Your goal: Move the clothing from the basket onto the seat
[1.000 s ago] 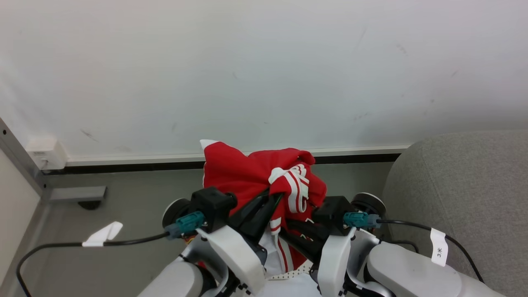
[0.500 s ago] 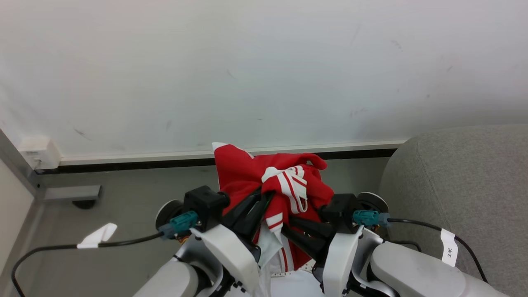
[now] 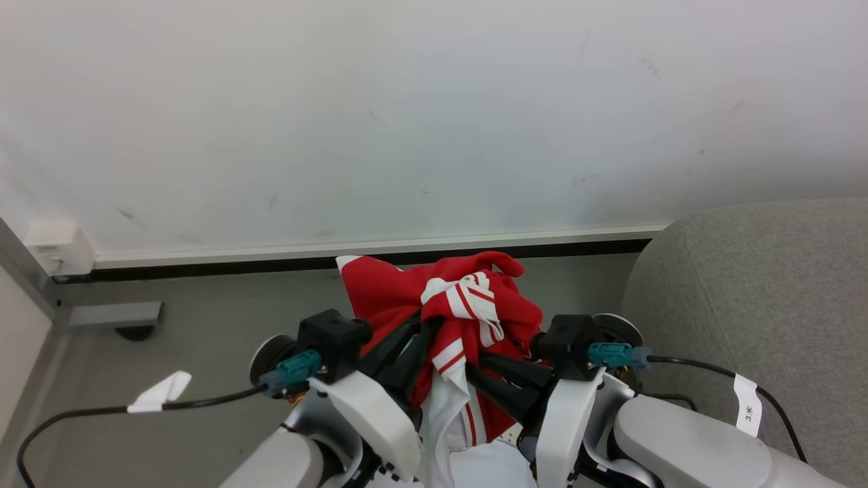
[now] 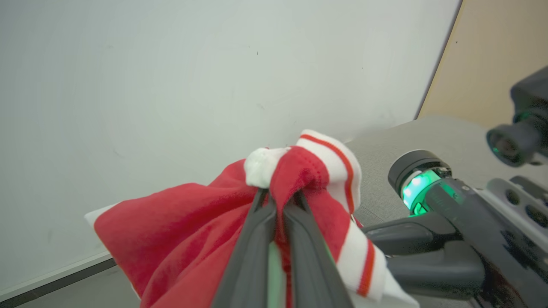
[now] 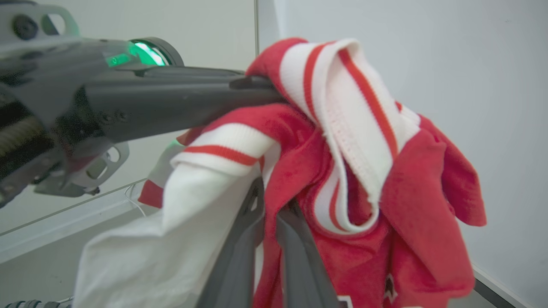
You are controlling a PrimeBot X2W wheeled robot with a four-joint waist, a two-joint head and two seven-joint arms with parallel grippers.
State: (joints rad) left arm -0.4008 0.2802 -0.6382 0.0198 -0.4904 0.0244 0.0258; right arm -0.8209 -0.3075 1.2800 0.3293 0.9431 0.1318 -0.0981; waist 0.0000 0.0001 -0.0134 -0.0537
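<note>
The clothing [image 3: 397,298] is showing bright red throughout, with white bands [image 3: 468,301] carrying thin red stripes. A plain white section [image 3: 437,420] is hanging beneath. The seat [image 3: 766,305] is presenting a uniform light grey. The left gripper [image 4: 278,199] and right gripper [image 5: 274,201] are showing dark grey to black, on white arm casings [image 3: 373,420]. Teal connectors [image 3: 295,369] are standing out on black cables [image 3: 203,400] bearing white tags [image 3: 748,415]. A green light [image 4: 417,186] is glowing on a wrist ring. The wall [image 3: 407,122] is reading off-white, the floor [image 3: 203,325] grey.
</note>
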